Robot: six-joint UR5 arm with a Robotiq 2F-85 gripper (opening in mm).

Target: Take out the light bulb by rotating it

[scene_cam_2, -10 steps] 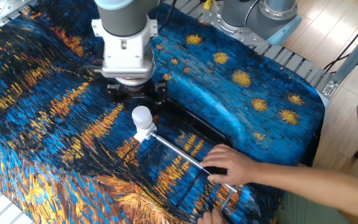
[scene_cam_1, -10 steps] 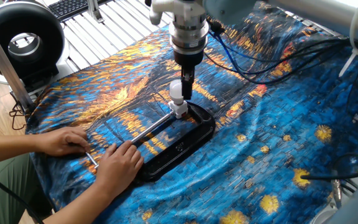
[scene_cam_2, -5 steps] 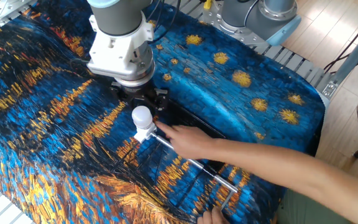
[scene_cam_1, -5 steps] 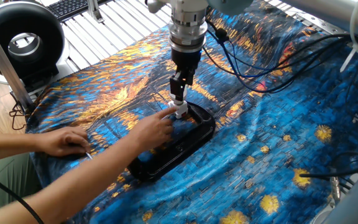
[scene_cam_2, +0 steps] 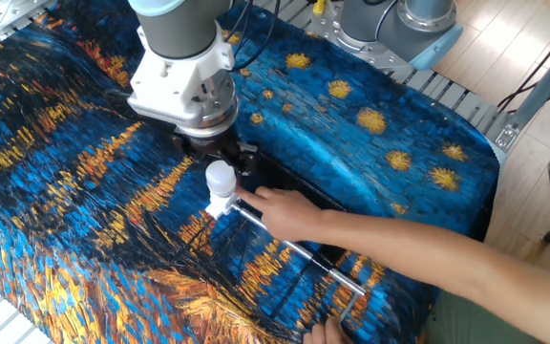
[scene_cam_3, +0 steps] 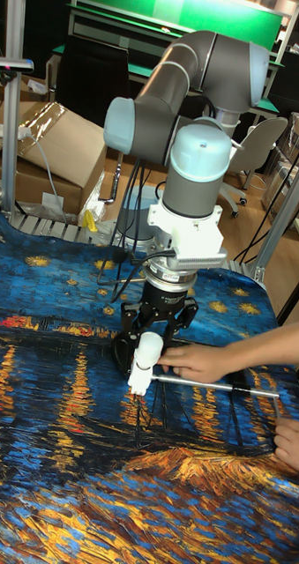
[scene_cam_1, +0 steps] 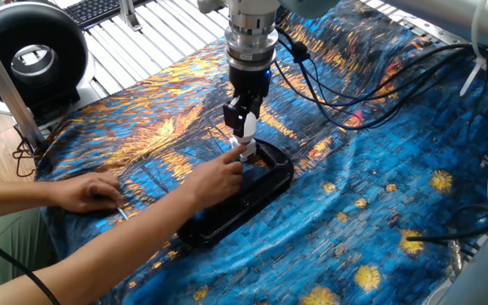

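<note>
Bulb: small white frosted light bulb [scene_cam_2: 220,178] upright in white socket [scene_cam_2: 220,204] by black tray [scene_cam_1: 265,182]
Pincer: black two-finger gripper [scene_cam_1: 244,119] straddling globe, clamped or not, cannot tell
Handling: light, slippery, fragile; grip globe gently

No legible text or labels anywhere.

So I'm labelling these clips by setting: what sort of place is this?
Most likely a robotics lab: a UR5 arm at a cloth-covered table, a second robot base behind, cardboard boxes and office chairs around.
</note>
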